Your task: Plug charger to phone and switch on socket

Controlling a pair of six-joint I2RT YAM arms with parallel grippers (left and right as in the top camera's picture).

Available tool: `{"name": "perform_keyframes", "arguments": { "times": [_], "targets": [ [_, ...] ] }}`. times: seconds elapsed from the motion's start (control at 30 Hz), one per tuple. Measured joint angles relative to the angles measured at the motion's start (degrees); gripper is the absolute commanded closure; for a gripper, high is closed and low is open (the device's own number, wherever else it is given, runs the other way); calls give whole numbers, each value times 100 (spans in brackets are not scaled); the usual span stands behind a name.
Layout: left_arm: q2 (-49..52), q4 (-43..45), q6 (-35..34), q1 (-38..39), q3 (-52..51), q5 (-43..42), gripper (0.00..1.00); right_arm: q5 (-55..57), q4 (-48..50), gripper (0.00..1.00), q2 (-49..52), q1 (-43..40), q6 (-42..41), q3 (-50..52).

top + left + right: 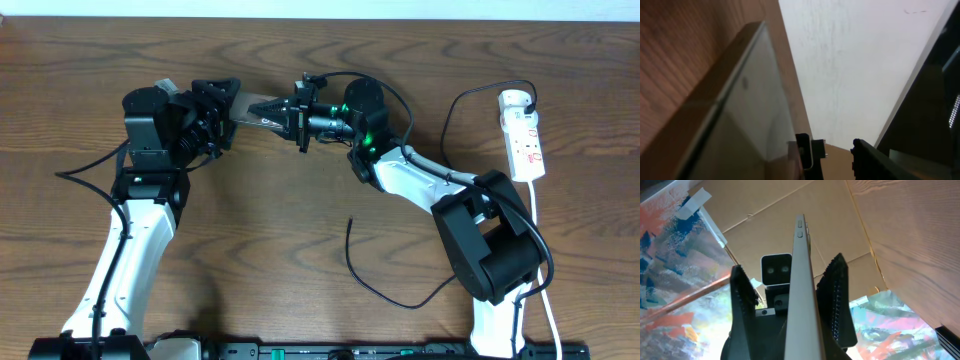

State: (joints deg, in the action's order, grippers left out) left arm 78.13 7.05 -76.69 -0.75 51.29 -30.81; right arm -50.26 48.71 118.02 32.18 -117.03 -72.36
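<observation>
Right gripper (pixel 787 265) pinches the phone (pixel 801 255) edge-on, jaws closed on it, holding it aloft; whether left gripper (pixel 222 100) pinches it you cannot tell; charger (pixel 349 240) lies well apart

dark wood-grain table (pixel 280 215) is carrying two things. white socket (pixel 523 135) is lying flat near the right edge, its white cord (pixel 546 290) trailing frontward. thin black charger (pixel 349 250) cable is lying loose centre-front.

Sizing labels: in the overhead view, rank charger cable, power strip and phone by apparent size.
1. Thin black charger cable, longest.
2. White elongated power strip.
3. Flat light grey phone, smallest-looking, but tilted and partly hidden, so unsure.
</observation>
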Motion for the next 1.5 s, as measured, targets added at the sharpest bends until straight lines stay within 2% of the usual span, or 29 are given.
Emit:
{"name": "perform_keyframes", "arguments": {
  "times": [0.17, 0.37, 0.77, 0.8, 0.83, 0.9, 1.1, 1.33, 1.5],
  "targets": [
    [0, 221, -2, 0, -105, 0, 32, -2, 0, 99, 0, -15, 0, 0],
    [0, 953, -92, 0, -479, -76, 32, -2, 0, 99, 0, -52, -2, 0],
    [0, 979, -155, 0, -487, -83, 32, -2, 0, 98, 0, -50, -2, 0],
    [0, 977, -153, 0, -487, -83, 37, -2, 0, 98, 0, -50, 0, 0],
    [0, 975, -153, 0, -487, -83, 47, -2, 0, 98, 0, -48, 0, 0],
    [0, 973, -177, 0, -487, -87, 55, -4, 0, 99, 0, -46, 0, 0],
    [0, 968, -197, 0, -490, -87, 57, -4, 0, 98, 0, -46, 0, 0],
    [0, 968, -210, 0, -490, -87, 72, -7, 0, 99, 0, -46, -2, 0],
    [0, 968, -219, 0, -490, -92, 77, -7, 0, 99, 0, -46, -2, 0]
  ]
}}
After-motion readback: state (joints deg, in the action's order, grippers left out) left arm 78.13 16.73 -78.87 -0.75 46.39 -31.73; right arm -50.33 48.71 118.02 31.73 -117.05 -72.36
